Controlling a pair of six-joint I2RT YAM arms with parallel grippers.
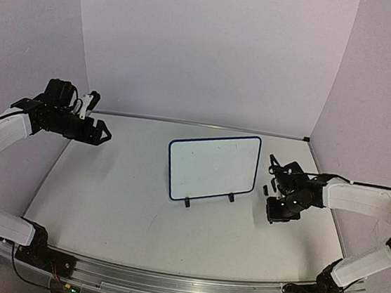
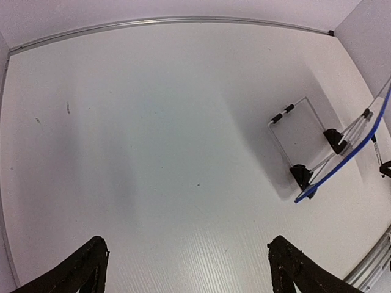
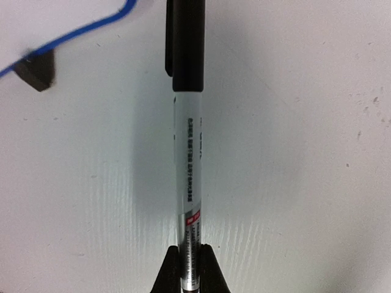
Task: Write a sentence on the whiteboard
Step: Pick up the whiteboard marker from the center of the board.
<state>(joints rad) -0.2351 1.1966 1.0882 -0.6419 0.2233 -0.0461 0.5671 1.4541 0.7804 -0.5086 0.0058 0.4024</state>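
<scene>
1. Right tool (image 3: 189,268): pressed together on the rear end of the marker pen (image 3: 188,152), pinching the silver barrel between both fingers. The pen points straight away from the wrist, black cap farthest out. Whether the pen rests on the desk (image 1: 118,201) or is held just above it cannot be told.
2. Position of the right tool: low over the desk, just beside the right end of the whiteboard (image 1: 213,166). In the right wrist view, the capped end lies near the blue rim and one black foot (image 3: 36,70).
3. Whiteboard: mid-desk, propped on its two feet and leaning back, writing face toward the arm bases. The long edge runs left to right, with the right end slightly farther back.
4. Left tool (image 1: 102,134): fingers spread wide, holding nothing. It is raised above the far left of the desk, well apart from the whiteboard.
</scene>
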